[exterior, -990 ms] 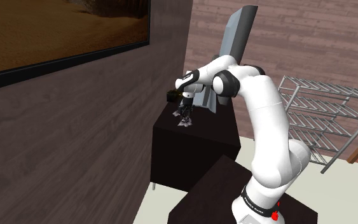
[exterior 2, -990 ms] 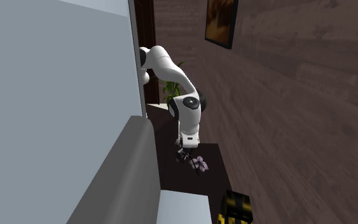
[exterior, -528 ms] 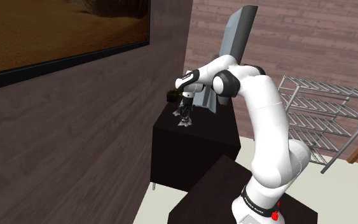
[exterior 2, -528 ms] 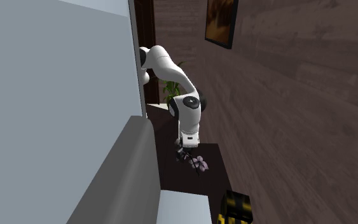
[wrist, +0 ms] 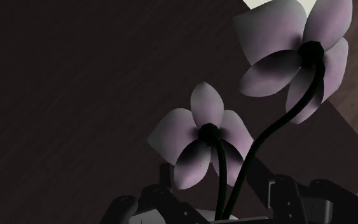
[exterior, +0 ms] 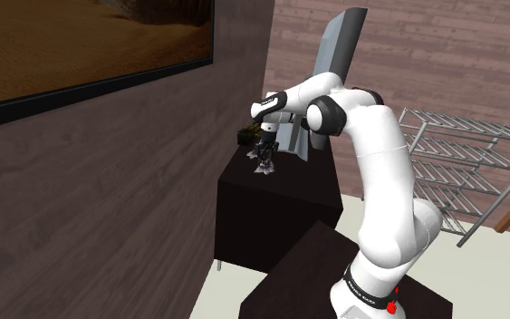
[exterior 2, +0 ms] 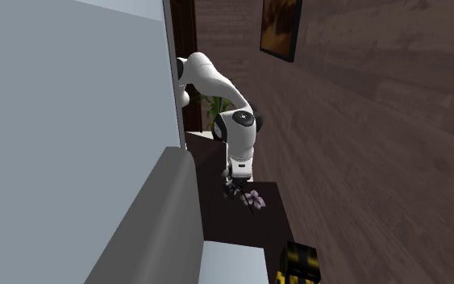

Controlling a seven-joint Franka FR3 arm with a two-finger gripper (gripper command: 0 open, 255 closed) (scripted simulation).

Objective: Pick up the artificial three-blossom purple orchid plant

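The all-black two-finger gripper point(wrist: 220, 194) is seen clasped on the base of the artificial orchid with pale purple blossoms on dark curved stems point(wrist: 199, 137), with the stems rising between the narrowly parted black fingers point(wrist: 285, 197); in the shoulder view the orchid point(exterior: 263, 165) is hung under the gripper point(exterior: 264, 149) over the dark block-shaped table point(exterior: 280, 195); whether its base touches the top cannot be told; lettering on the black band point(exterior: 370, 292) at the arm's foot cannot be read.
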